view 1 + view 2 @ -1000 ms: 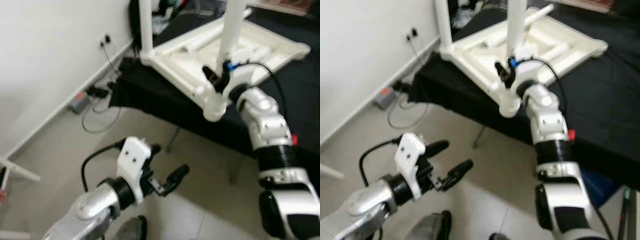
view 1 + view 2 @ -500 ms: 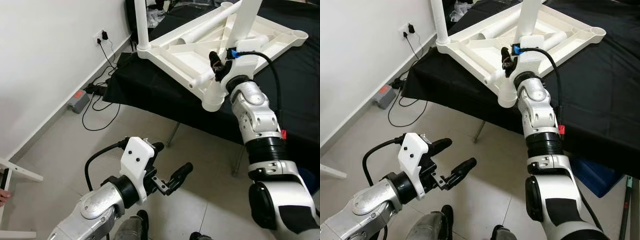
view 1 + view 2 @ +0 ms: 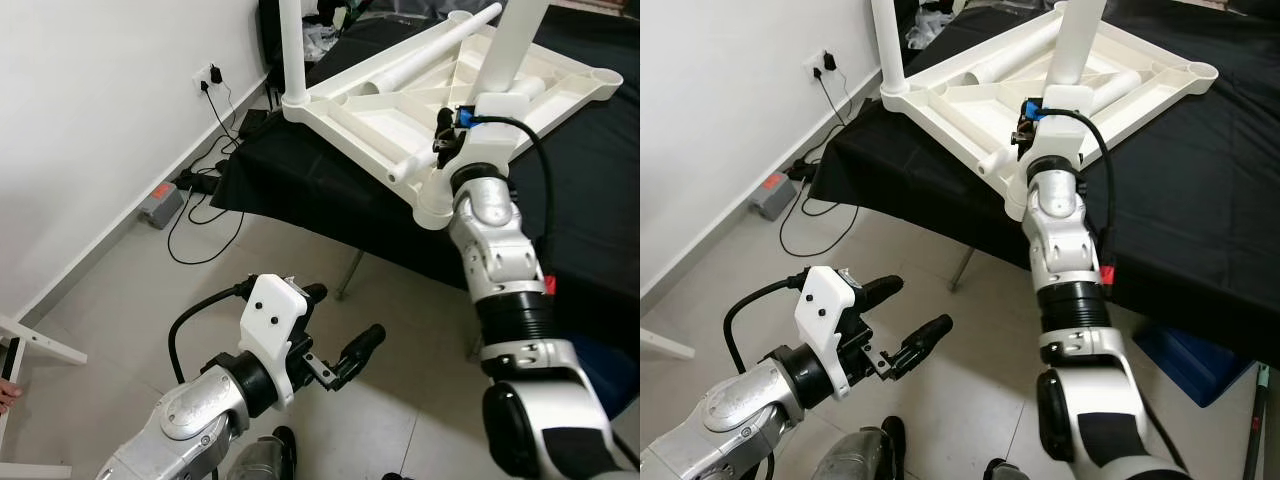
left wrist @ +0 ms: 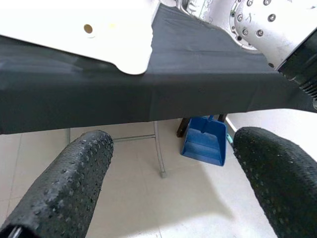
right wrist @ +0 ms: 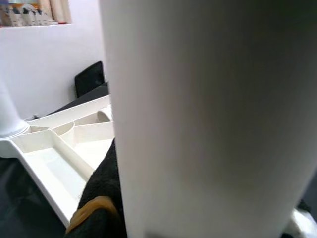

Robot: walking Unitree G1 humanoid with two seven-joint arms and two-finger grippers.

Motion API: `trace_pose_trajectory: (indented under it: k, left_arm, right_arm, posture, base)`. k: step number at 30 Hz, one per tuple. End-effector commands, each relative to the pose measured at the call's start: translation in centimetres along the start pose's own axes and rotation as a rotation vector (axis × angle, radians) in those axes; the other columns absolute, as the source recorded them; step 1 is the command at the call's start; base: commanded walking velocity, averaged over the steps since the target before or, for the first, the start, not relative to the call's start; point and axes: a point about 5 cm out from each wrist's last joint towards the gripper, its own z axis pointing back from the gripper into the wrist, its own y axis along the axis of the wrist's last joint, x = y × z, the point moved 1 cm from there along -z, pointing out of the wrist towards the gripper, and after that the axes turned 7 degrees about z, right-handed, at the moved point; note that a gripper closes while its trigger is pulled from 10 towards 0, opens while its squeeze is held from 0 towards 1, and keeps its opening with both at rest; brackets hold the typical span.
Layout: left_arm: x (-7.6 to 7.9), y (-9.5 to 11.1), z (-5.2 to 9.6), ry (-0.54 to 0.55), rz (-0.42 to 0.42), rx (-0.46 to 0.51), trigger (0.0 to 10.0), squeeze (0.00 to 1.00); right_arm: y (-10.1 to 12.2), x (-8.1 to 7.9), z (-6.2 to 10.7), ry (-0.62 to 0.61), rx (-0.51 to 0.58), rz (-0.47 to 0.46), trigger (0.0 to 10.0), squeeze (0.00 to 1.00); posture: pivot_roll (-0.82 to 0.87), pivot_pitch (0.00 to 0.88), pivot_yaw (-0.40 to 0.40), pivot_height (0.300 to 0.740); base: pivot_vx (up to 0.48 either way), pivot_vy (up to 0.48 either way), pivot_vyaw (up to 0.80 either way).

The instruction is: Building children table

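Seating a leg (image 3: 1077, 45) upright in the upturned tabletop (image 3: 970, 100) on the bench (image 3: 1200, 200): right gripper (image 3: 447, 140) pinching it; left gripper (image 3: 340, 340) spread, idle.

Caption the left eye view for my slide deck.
Right gripper grips a white leg on the upturned tabletop; left gripper hovers open.

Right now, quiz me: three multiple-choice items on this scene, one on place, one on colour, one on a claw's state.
1. The upturned table top lies on:
A. bare floor
B. a black cloth
C. a shelf

2. The dustpan on the floor is:
A. blue
B. red
C. green

3. The left claw is:
A. shut on a leg
B. shut on a cable
C. open, holding nothing

Key: 1 B, black cloth spreads beneath it; 2 A, blue in the left wrist view; 3 C, its fingers stand apart over the floor.
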Motion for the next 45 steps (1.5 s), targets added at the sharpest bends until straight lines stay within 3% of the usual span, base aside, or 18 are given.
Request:
trace_pose_trajectory:
  k: [1,6,10,17,22,24,31,33,38,45]
  left_arm:
    - [-0.2,-0.5,0.0,0.01,-0.001,-0.018,10.0,0.0]
    - [-0.2,-0.4,0.0,0.012,-0.001,-0.014,10.0,0.0]
    - [-0.3,-0.3,-0.1,0.023,-0.007,-0.008,10.0,0.0]
    - [-0.3,-0.3,-0.1,0.03,-0.007,-0.006,10.0,0.0]
    - [-0.4,-0.3,-0.1,0.035,-0.007,-0.004,10.0,0.0]
    - [-0.4,-0.3,-0.1,0.039,-0.007,-0.005,10.0,0.0]
    - [-0.5,-0.3,-0.1,0.039,-0.012,-0.005,10.0,0.0]
    - [-0.6,-0.3,-0.1,0.042,-0.014,-0.005,10.0,0.0]
    - [-0.6,-0.3,-0.1,0.043,-0.017,-0.005,10.0,0.0]
    - [-0.5,-0.4,-0.1,0.043,-0.016,-0.005,10.0,0.0]
  right_arm:
    - [-4.6,2.3,0.9,-0.158,-0.193,0.076,10.0,0.0]
    - [-4.3,2.1,1.1,-0.228,-0.204,0.101,10.0,0.0]
    - [-4.0,1.3,1.1,-0.327,-0.26,0.18,10.0,0.0]
    - [-4.3,1.3,1.3,-0.413,-0.327,0.211,10.0,0.0]
    - [-4.8,1.3,1.7,-0.535,-0.405,0.136,10.0,0.0]
    - [-4.9,1.7,2.1,-0.656,-0.434,0.033,10.0,0.0]
    - [-5.0,2.6,2.5,-0.779,-0.462,-0.019,10.0,0.0]
    - [-5.1,3.6,2.9,-0.905,-0.462,-0.051,10.0,0.0]
    - [-5.6,3.9,3.3,-0.997,-0.509,-0.08,10.0,0.0]
    - [-5.8,3.9,3.1,-1.016,-0.524,-0.12,10.0,0.0]
  posture:
    - [0.16,0.224,0.028,0.74]
    - [0.16,0.224,0.026,0.74]
    - [0.16,0.229,0.02,0.74]
    - [0.16,0.236,0.014,0.74]
    - [0.16,0.243,0.012,0.74]
    - [0.16,0.245,0.012,0.74]
    - [0.17,0.25,0.012,0.74]
    - [0.17,0.252,0.013,0.74]
    - [0.17,0.253,0.013,0.74]
    - [0.17,0.245,0.015,0.74]
  base:
    - [0.0,0.0,0.0]
    - [0.0,0.0,0.0]
    - [0.0,0.0,0.0]
    - [0.0,0.0,0.0]
    - [0.0,0.0,0.0]
    - [0.0,0.0,0.0]
    - [0.0,0.0,0.0]
    - [0.0,0.0,0.0]
    - [0.0,0.0,0.0]
    - [0.0,0.0,0.0]
